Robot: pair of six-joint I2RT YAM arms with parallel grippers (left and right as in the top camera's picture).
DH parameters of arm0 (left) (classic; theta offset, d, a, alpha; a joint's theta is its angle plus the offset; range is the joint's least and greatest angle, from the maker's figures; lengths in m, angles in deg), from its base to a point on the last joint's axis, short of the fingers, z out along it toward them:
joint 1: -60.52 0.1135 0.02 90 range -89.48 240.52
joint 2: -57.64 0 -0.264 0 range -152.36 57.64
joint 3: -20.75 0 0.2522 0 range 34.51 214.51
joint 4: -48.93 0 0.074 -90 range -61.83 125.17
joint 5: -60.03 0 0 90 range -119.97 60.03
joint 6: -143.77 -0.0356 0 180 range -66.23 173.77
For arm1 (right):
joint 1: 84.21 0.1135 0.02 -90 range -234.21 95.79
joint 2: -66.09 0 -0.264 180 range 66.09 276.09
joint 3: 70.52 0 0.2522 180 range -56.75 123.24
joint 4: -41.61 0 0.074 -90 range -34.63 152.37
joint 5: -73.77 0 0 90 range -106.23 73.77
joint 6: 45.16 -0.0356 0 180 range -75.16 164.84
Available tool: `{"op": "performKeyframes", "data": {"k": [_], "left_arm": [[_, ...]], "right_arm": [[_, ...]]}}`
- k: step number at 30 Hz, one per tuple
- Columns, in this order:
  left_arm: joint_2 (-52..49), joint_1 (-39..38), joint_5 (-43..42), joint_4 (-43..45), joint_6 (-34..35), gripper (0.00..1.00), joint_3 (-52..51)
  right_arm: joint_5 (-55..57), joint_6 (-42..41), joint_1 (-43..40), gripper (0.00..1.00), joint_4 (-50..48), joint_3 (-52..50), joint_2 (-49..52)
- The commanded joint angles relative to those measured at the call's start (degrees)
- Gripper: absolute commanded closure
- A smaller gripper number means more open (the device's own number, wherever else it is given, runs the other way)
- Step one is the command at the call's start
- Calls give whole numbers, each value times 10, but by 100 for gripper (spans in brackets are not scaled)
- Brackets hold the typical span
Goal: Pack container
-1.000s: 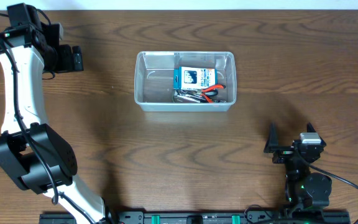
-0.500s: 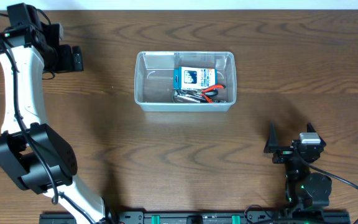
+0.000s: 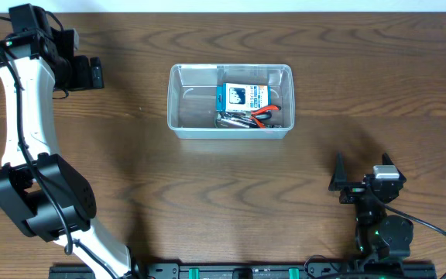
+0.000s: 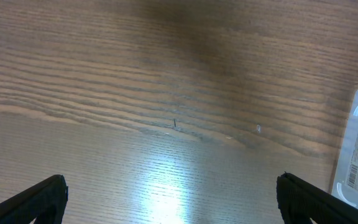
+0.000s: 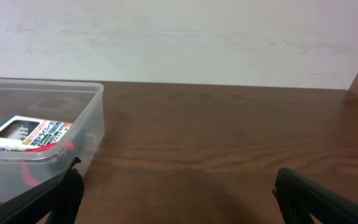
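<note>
Toward the far side of the wooden table (image 3: pixel 207 201), about midway across, sits the clear plastic container (image 3: pixel 192 101), its long sides running left to right. Its right half holds a blue-and-white box (image 3: pixel 243 96) lying flat, with a red-handled tool (image 3: pixel 265 116) and some metal pieces (image 3: pixel 235 119) packed against the near wall; what exactly those pieces are I cannot tell. Its left half looks bare. Off at the far left corner the left gripper (image 3: pixel 91 74) hangs over plain wood, pointing mostly down at the table, well apart from the container, jaws spread wide with nothing between them; its own camera catches only the container's edge on the right. Down at the near right the right gripper (image 3: pixel 361 167) is folded back close to its base, jaws likewise wide apart and holding nothing, facing the table's far side, the container off to its left.
</note>
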Motion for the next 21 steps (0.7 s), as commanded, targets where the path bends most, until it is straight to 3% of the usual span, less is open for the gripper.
{"op": "performKeyframes", "data": {"k": [1, 12, 21], "left_arm": [[-4, 1, 7, -2, -5, 2, -4], [-1, 1, 7, -2, -5, 2, -4], [99, -37, 7, -2, -5, 2, -5]], "right_arm": [[-2, 7, 3, 1, 3, -1, -4], [-2, 7, 3, 1, 3, -1, -4], [-2, 7, 3, 1, 3, -1, -4]]}}
